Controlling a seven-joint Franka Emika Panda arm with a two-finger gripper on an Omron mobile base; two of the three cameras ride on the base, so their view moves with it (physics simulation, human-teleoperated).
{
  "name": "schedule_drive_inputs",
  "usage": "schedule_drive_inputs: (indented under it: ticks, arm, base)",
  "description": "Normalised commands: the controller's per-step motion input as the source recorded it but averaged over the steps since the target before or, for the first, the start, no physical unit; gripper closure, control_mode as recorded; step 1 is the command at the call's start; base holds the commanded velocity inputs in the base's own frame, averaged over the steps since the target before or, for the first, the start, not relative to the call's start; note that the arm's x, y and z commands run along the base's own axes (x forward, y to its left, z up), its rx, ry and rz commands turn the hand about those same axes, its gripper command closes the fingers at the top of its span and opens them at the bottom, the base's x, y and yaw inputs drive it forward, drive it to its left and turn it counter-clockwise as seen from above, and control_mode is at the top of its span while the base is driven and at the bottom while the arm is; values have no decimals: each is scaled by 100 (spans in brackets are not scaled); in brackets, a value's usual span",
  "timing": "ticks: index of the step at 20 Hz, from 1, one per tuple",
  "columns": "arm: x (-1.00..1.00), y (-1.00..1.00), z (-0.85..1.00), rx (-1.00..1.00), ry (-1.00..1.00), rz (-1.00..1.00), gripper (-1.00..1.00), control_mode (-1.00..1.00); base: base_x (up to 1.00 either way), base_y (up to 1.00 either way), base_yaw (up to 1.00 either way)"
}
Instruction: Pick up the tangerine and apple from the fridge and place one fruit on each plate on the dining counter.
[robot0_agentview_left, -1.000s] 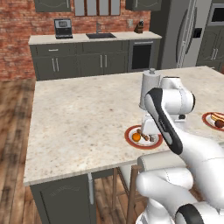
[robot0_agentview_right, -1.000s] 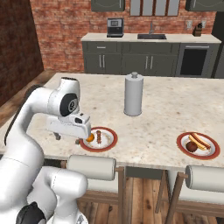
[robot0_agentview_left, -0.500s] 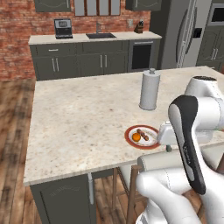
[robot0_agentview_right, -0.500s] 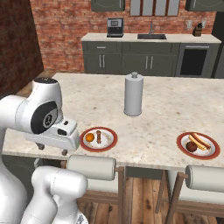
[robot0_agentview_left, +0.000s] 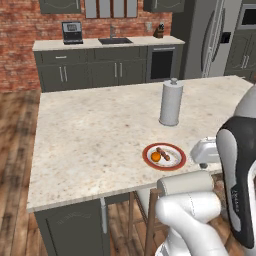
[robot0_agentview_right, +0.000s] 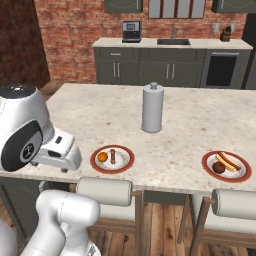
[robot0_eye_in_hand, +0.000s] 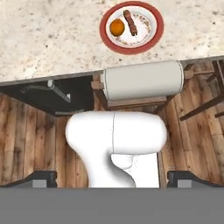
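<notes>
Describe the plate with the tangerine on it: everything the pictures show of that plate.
The round flat plate with a broad red-brown rim and pale speckled centre lies level on the speckled beige stone top of the dining counter, near its front edge, above a stool with a pale cylindrical backrest. On it rest the small bright orange tangerine and, beside it, a short brown sausage-like piece; whether the two touch cannot be told. The white gripper sits off to one side, apart from the plate.

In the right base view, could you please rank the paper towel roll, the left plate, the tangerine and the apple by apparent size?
1. Paper towel roll
2. Left plate
3. Apple and tangerine: they look about alike, so I would not rank them.
</notes>
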Motion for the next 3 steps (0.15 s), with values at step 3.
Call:
schedule_drive_inputs:
  ticks: [3]
  arm:
    - [-2, 0, 14, 0, -16, 0, -100, -100]
  base:
    - [0, 0, 0]
